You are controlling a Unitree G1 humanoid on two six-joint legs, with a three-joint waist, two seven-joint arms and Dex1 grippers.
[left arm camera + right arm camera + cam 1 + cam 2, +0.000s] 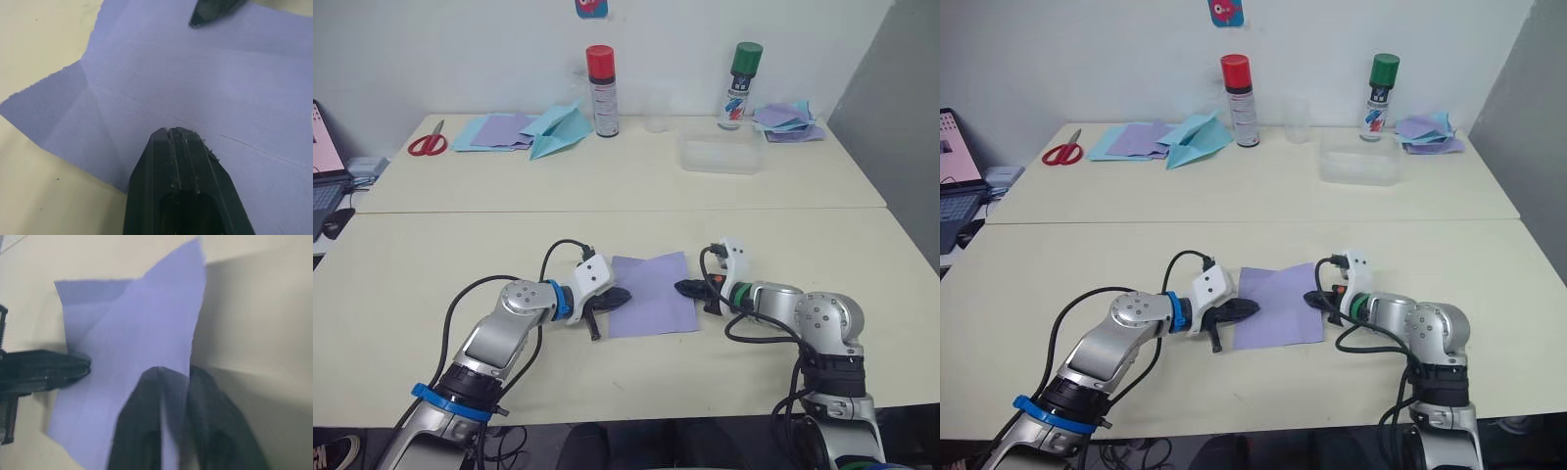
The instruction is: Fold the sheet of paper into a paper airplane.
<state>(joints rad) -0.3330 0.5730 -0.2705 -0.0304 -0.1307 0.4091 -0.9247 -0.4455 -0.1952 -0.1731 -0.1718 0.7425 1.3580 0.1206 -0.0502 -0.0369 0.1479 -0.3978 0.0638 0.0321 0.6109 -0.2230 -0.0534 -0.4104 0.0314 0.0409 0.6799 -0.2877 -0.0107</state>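
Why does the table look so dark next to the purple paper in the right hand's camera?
Right wrist view: the sheet of paper has its edge lifted, so it casts a grey shadow on the table beside it. Left wrist view: the paper's creased corner tilts out of the light and looks darker than the rest.

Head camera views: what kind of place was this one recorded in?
Probably an indoor office or lab workspace: two cream tables pushed together against a plain wall, a laptop at the edge, and craft supplies such as scissors and spray cans.
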